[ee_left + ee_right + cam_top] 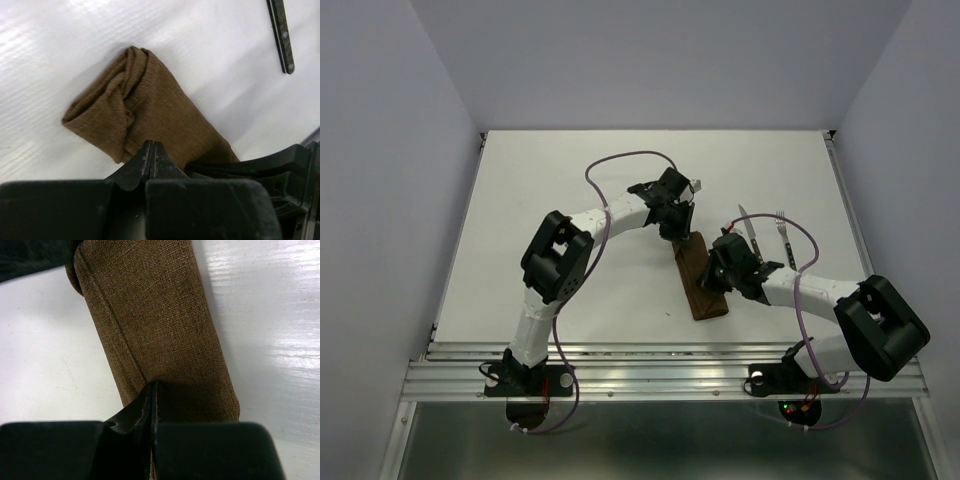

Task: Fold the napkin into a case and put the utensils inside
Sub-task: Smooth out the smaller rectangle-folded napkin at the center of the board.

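Both the left gripper (151, 151) and right gripper (152, 390) had jaws pressed closed at the brown case (703, 298) on the surface (570, 200), so opening its mouth would need only the top layer pinched, knife (748, 228) and fork (783, 232) lying nearby.

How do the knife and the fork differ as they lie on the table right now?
The knife ends in a single pointed blade, while the fork ends in separate tines. The knife lies nearer the case; the fork lies farther to the right. Both are slim and silver and lie flat on the table, roughly parallel, with their tips pointing away from the arm bases. Both are outside the case.
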You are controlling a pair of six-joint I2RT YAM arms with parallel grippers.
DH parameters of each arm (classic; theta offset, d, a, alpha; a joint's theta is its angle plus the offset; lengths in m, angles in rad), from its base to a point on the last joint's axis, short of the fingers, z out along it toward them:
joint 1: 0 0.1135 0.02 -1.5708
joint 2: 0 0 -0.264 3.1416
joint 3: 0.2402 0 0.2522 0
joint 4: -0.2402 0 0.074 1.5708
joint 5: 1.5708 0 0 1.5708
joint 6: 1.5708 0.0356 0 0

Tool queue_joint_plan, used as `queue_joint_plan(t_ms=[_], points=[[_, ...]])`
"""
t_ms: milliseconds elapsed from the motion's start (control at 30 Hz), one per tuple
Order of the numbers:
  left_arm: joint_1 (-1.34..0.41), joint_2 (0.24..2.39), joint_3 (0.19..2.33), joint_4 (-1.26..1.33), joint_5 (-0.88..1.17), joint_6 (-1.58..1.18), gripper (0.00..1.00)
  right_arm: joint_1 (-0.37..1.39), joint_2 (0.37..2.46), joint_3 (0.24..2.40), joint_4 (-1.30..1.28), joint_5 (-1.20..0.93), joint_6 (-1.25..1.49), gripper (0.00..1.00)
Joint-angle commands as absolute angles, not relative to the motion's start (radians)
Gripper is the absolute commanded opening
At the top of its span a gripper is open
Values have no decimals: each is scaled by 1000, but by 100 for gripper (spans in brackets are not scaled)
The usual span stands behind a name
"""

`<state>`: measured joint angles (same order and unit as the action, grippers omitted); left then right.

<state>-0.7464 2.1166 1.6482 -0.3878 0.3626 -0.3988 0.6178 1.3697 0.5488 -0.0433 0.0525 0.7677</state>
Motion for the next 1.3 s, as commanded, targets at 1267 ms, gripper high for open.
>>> queue_joint_plan(t_ms=[1267], points=[[-819, 2131, 1695, -413, 11, -241, 34, 629, 1422, 577, -106, 84, 764, 1]])
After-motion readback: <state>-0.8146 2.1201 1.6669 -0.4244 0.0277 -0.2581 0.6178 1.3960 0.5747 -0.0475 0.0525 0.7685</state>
